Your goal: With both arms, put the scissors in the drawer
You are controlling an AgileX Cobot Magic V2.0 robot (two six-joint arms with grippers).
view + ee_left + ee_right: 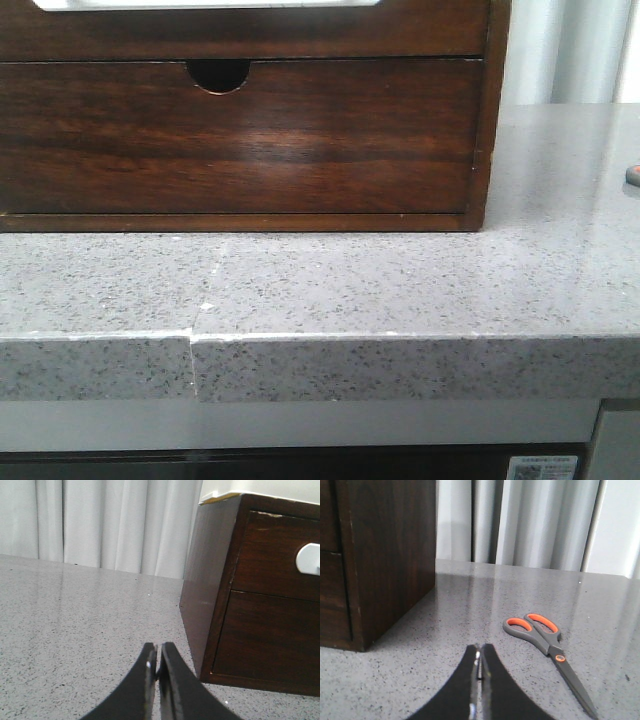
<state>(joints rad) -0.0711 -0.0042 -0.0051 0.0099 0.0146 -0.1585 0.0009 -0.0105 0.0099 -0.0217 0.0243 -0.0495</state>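
Plainly, progress: nothing done yet.
Drawer [280,562]: closed in the cabinet [240,140].
Scissors [547,647]: flat on the table [400,290], right of the cabinet.
Left gripper [158,666]: jaws clenched, empty.
Right gripper [479,667]: jaws clenched, empty.

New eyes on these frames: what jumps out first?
The dark wooden drawer cabinet fills the front view, sitting on the speckled grey countertop, with a half-round finger notch in its tall lower drawer front. Next, the grey scissors with orange-lined handles lie flat on the counter to the cabinet's right, blades closed. Both the left pincer and the right pincer are shut, holding nothing.
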